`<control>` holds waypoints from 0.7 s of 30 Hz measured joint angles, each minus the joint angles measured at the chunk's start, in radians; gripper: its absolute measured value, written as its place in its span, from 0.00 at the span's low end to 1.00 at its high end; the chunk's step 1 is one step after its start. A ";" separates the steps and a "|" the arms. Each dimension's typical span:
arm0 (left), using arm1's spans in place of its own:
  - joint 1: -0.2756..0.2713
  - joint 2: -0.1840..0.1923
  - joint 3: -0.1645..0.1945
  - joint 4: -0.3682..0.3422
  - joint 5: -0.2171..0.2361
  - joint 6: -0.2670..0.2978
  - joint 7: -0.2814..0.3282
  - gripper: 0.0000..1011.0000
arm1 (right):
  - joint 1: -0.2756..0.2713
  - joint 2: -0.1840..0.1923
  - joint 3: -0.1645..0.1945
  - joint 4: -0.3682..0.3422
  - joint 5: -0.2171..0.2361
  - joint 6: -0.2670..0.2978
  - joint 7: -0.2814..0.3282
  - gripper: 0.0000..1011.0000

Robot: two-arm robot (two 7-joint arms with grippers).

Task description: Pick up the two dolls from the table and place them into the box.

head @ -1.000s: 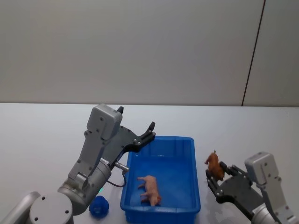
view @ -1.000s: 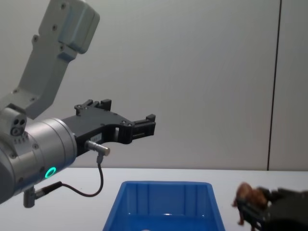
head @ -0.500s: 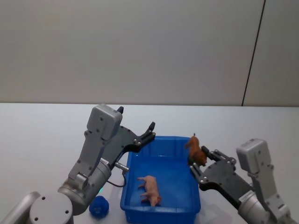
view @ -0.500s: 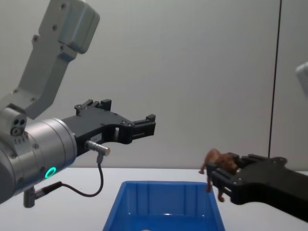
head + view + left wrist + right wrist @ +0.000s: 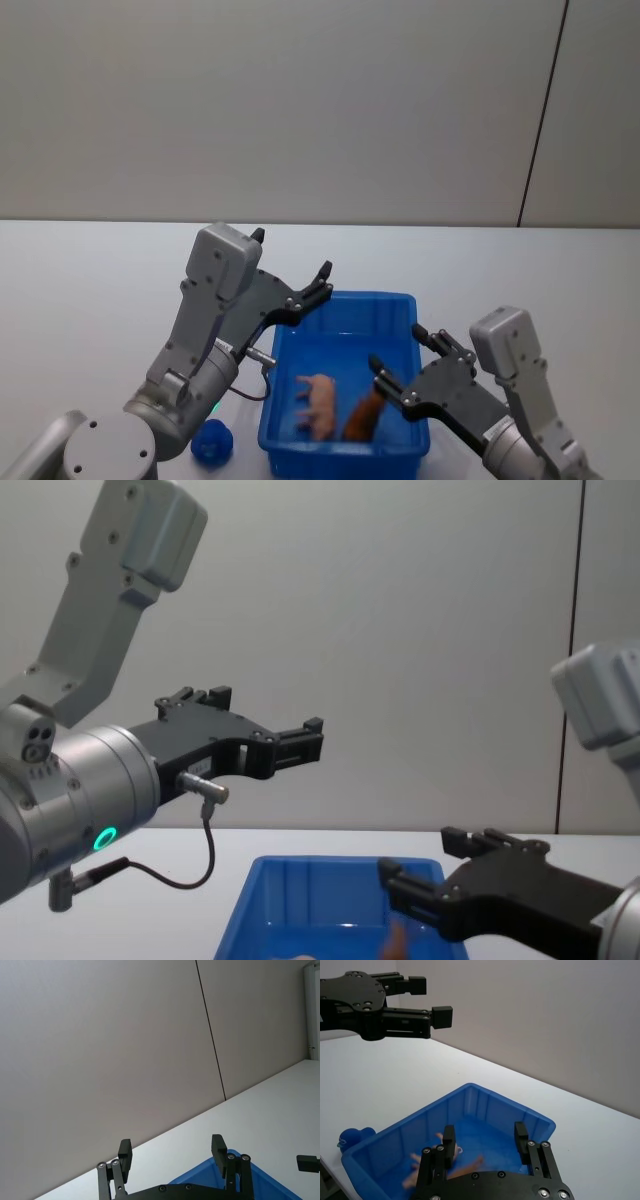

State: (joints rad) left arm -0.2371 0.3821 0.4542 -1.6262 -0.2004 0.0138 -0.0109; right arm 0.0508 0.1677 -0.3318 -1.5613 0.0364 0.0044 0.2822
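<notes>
Looks like both dolls down in the box (image 5: 345, 297) already. Pink doll (image 5: 318, 402) lying on the bottom, brown doll (image 5: 362, 418) just beside it on the right, blurry and at a slant. Right hand (image 5: 399, 349) hanging over the box's right side, fingers spread wide, gripping nothing, and blocking part of the right wall from the head view. Left hand (image 5: 171, 1146) raised above the far left corner, also wide open and empty, well clear of the dolls. From the chest, barely a sliver of the brown doll, with the right hand across the box's right end. Also spotting a small blue thing (image 5: 212, 443) on the white surface (image 5: 90, 290) just off the box's near left corner, plus a black cable (image 5: 211, 845) looping under the left arm. Plain grey wall (image 5: 300, 100) behind, one dark seam (image 5: 540, 120) down it.
</notes>
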 joint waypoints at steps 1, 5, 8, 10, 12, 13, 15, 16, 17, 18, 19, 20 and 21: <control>0.000 0.000 0.000 0.000 0.000 0.000 0.000 0.99 | 0.001 -0.001 -0.001 0.003 -0.001 0.000 0.000 0.69; 0.000 0.000 0.000 0.000 0.000 0.000 0.000 0.99 | 0.003 -0.004 -0.002 0.013 -0.003 0.000 -0.003 0.83; 0.000 0.000 0.000 0.000 0.000 0.000 0.000 0.99 | 0.003 -0.004 -0.002 0.015 -0.003 -0.002 -0.010 0.89; 0.000 0.000 0.000 0.000 0.000 0.000 0.000 0.99 | 0.002 -0.004 -0.001 0.015 -0.003 -0.006 -0.020 0.93; 0.000 0.000 0.000 0.000 0.000 0.000 0.000 0.99 | -0.002 -0.002 0.001 0.011 -0.001 -0.010 -0.033 0.99; 0.000 0.000 0.000 0.000 0.000 0.000 0.000 0.99 | -0.004 -0.001 0.002 0.009 0.000 -0.012 -0.038 0.99; 0.000 0.000 0.000 0.000 0.000 0.000 0.000 0.99 | -0.007 0.001 0.004 0.005 0.002 -0.015 -0.050 0.99; 0.000 0.000 0.000 0.000 0.000 0.000 0.000 0.99 | -0.011 0.004 0.006 0.000 0.004 -0.017 -0.062 0.99; 0.000 0.000 0.000 0.000 0.000 0.000 0.000 0.99 | -0.014 0.006 0.008 -0.004 0.006 -0.019 -0.070 0.99; 0.000 0.000 0.000 0.000 0.000 0.000 0.000 0.99 | -0.017 0.008 0.009 -0.007 0.008 -0.021 -0.077 0.99; 0.000 0.000 0.000 0.000 0.000 0.000 0.000 0.99 | -0.020 0.010 0.011 -0.011 0.009 -0.022 -0.084 0.99; 0.000 0.000 0.000 0.000 0.000 0.000 0.000 0.99 | -0.026 0.013 0.014 -0.018 0.012 -0.025 -0.099 0.99; 0.000 0.000 0.000 0.000 0.000 0.000 0.000 0.99 | -0.029 0.015 0.015 -0.021 0.013 -0.026 -0.106 0.99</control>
State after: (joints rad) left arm -0.2371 0.3821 0.4542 -1.6262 -0.2004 0.0138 -0.0109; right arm 0.0216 0.1829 -0.3165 -1.5826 0.0495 -0.0213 0.1767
